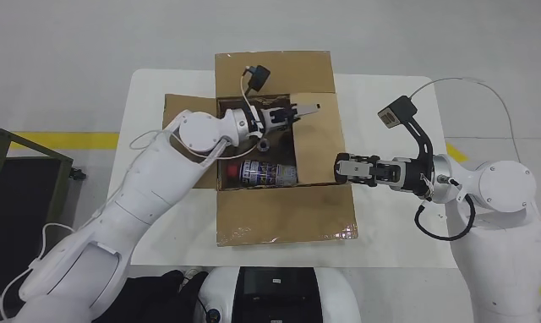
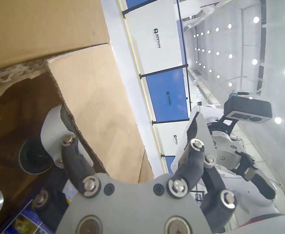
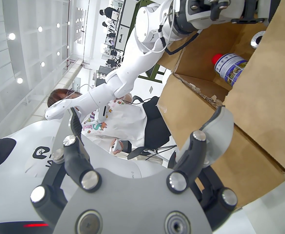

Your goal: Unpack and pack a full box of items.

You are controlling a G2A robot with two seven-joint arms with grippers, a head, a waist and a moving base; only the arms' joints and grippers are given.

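The open box (image 1: pixel 283 213) stands on the white bench (image 1: pixel 380 95), its inside dark and partly hidden. The left gripper (image 1: pixel 294 113) has its jaws spread astride a flap edge. The right gripper (image 1: pixel 341 166), jaws also spread, is at the right flap's outer edge. Inside lies a bottle (image 1: pixel 269 172), its red cap plain in the right wrist view, near a small metal-topped thing (image 1: pixel 264 144) that is hard to make out.
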